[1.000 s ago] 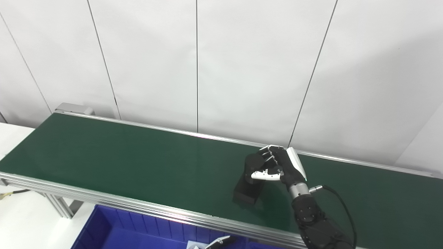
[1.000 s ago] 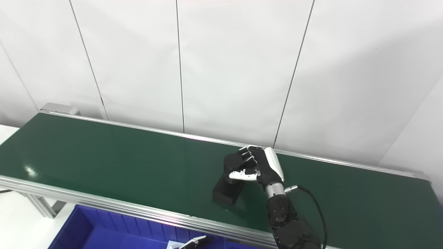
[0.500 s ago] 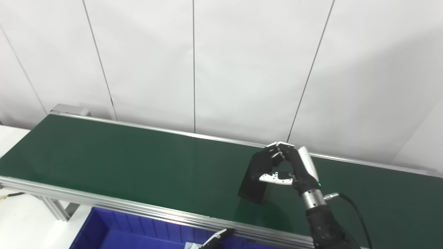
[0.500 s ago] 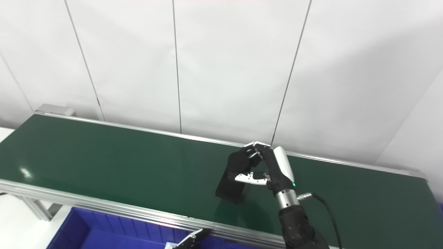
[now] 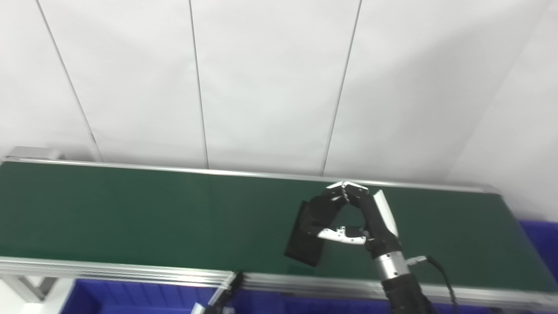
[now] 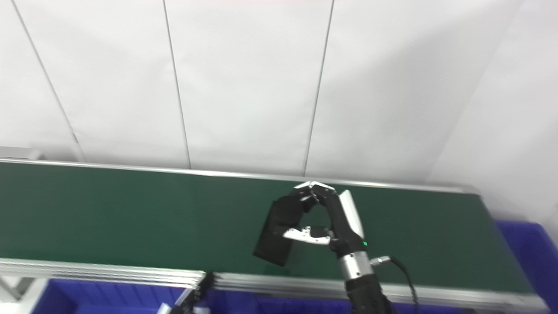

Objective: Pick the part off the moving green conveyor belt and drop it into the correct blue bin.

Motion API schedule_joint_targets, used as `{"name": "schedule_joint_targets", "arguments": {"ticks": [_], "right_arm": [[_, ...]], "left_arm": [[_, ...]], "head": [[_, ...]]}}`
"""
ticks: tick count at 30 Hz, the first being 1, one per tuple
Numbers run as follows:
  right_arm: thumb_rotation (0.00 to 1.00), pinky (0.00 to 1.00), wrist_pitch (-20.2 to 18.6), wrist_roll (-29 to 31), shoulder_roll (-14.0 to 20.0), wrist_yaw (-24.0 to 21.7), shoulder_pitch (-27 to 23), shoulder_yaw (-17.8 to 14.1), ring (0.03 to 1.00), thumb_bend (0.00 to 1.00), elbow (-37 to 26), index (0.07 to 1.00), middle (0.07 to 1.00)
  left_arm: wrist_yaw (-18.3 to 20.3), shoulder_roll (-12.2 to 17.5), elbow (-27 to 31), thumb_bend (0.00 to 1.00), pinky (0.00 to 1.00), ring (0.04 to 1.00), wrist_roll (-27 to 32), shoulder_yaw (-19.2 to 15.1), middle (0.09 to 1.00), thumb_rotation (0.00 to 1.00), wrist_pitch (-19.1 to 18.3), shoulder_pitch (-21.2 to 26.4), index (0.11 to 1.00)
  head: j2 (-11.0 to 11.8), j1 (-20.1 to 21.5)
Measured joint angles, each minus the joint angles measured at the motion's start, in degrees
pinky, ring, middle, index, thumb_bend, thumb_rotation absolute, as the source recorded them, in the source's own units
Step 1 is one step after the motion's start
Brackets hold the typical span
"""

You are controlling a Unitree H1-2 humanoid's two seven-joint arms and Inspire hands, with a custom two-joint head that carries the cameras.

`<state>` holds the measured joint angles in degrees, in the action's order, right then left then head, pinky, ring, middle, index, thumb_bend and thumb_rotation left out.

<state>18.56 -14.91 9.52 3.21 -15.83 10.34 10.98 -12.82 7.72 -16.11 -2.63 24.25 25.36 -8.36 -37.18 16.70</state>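
The right hand (image 5: 357, 218) grasps the part (image 5: 307, 233) between fingers and thumb, and holds it over the green conveyor belt (image 5: 130, 218) — seemingly lifted, though I cannot tell for certain. To do this step well, the hand should keep its hold firm and carry the part level to the correct blue bin (image 6: 529, 244), past the belt's right end or below its near edge. The part is a dark, rectangular block with a round cylinder on it, tilted. Of the left hand (image 5: 216, 303) only a sliver shows — I cannot tell its state.
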Motion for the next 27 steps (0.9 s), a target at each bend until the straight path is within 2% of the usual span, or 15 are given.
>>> {"name": "schedule_joint_targets", "arguments": {"ticks": [4, 7, 9, 10, 11, 13, 15, 16, 17, 20, 21, 22, 23, 27], "right_arm": [[0.00, 0.34, -1.7, -0.7, 0.5, -1.0, 4.4, -1.2, 0.399, 0.51, -5.2, 0.533, 0.486], [0.00, 0.35, -3.5, -1.2, 0.9, -1.5, 8.0, -1.9, 0.405, 0.51, -8.0, 0.530, 0.485], [0.00, 0.36, -4.1, -2.0, 1.3, -2.2, 10.0, -2.3, 0.409, 0.51, -9.5, 0.525, 0.492], [0.00, 0.36, -4.4, -2.4, 1.5, -2.2, 11.1, -2.3, 0.412, 0.51, -10.4, 0.522, 0.494], [0.00, 0.36, -5.0, -2.9, 1.6, -2.3, 12.3, -2.5, 0.412, 0.51, -11.6, 0.522, 0.494], [0.00, 0.38, -7.0, -3.7, 1.6, -2.5, 14.0, -2.9, 0.418, 0.52, -13.4, 0.519, 0.494], [0.00, 0.34, -9.0, -4.3, 1.5, -2.8, 15.3, -3.2, 0.397, 0.51, -15.6, 0.532, 0.481], [0.00, 0.33, -9.9, -4.6, 1.4, -3.0, 15.9, -3.2, 0.395, 0.51, -16.5, 0.533, 0.480], [0.00, 0.33, -10.3, -4.8, 1.3, -3.1, 16.3, -3.3, 0.395, 0.51, -17.0, 0.532, 0.482], [0.00, 0.35, -11.8, -5.1, 0.8, -3.4, 17.9, -3.3, 0.405, 0.52, -18.8, 0.521, 0.497], [0.00, 0.36, -12.7, -5.1, 0.4, -3.4, 18.7, -3.3, 0.409, 0.52, -19.3, 0.519, 0.501], [0.00, 0.36, -13.0, -5.1, 0.2, -3.4, 19.1, -3.4, 0.410, 0.52, -19.4, 0.520, 0.500], [0.00, 0.36, -13.2, -5.3, 0.0, -3.4, 19.7, -3.4, 0.412, 0.52, -19.4, 0.520, 0.498], [0.00, 0.37, -15.5, -7.4, -0.9, -3.4, 21.0, -3.4, 0.417, 0.52, -20.8, 0.518, 0.492]], "left_arm": [[3.3, -0.1, 3.1, 0.82, 0.92, 0.921, 1.3, -3.0, 0.910, 1.00, 0.0, -1.9, 0.915], [5.1, -0.2, 4.7, 0.84, 0.91, 0.917, 2.1, -5.2, 0.906, 1.00, 0.0, -2.6, 0.917], [6.8, -0.3, 5.8, 0.84, 0.93, 0.922, 2.5, -6.5, 0.904, 1.00, -0.1, -2.9, 0.917], [7.7, -0.4, 6.7, 0.85, 0.94, 0.926, 3.3, -7.2, 0.905, 1.00, -0.1, -3.1, 0.917], [9.0, -0.4, 7.6, 0.85, 0.94, 0.926, 4.0, -8.1, 0.905, 1.00, -0.1, -3.3, 0.917], [11.1, -0.6, 8.9, 0.84, 0.96, 0.933, 6.0, -9.3, 0.910, 0.99, -0.1, -3.3, 0.916], [13.1, -0.8, 9.7, 0.85, 0.97, 0.938, 7.8, -10.5, 0.914, 0.99, -0.1, -3.3, 0.920], [13.9, -0.7, 10.0, 0.85, 0.97, 0.938, 8.4, -11.1, 0.912, 0.99, -0.1, -3.3, 0.919], [14.3, -0.7, 10.2, 0.86, 0.97, 0.940, 8.5, -11.5, 0.910, 0.99, -0.1, -3.3, 0.917], [15.8, -0.7, 10.5, 0.83, 0.99, 0.950, 9.0, -13.2, 0.911, 1.00, -0.1, -3.3, 0.924], [16.4, -0.7, 10.5, 0.81, 1.00, 0.953, 9.4, -13.8, 0.912, 1.00, -0.1, -3.3, 0.930], [16.6, -0.6, 10.5, 0.81, 0.99, 0.954, 9.7, -14.3, 0.912, 1.00, -0.1, -3.3, 0.931], [17.0, -0.5, 10.5, 0.81, 0.99, 0.954, 9.8, -14.8, 0.910, 1.00, -0.1, -3.2, 0.928], [19.0, -0.2, 10.5, 0.83, 1.00, 0.958, 11.2, -16.8, 0.902, 1.00, -0.1, -3.0, 0.911]], "head": [[-2.2, 2.1], [-2.6, 2.5], [-5.8, 5.2], [-6.7, 6.0], [-6.7, 6.0], [-8.2, 7.6], [-9.0, 8.6], [-9.1, 8.6], [-9.3, 11.7], [-9.3, 13.2], [-9.7, 16.5], [-9.7, 16.5], [-10.4, 18.4], [-11.0, 20.0]]}}
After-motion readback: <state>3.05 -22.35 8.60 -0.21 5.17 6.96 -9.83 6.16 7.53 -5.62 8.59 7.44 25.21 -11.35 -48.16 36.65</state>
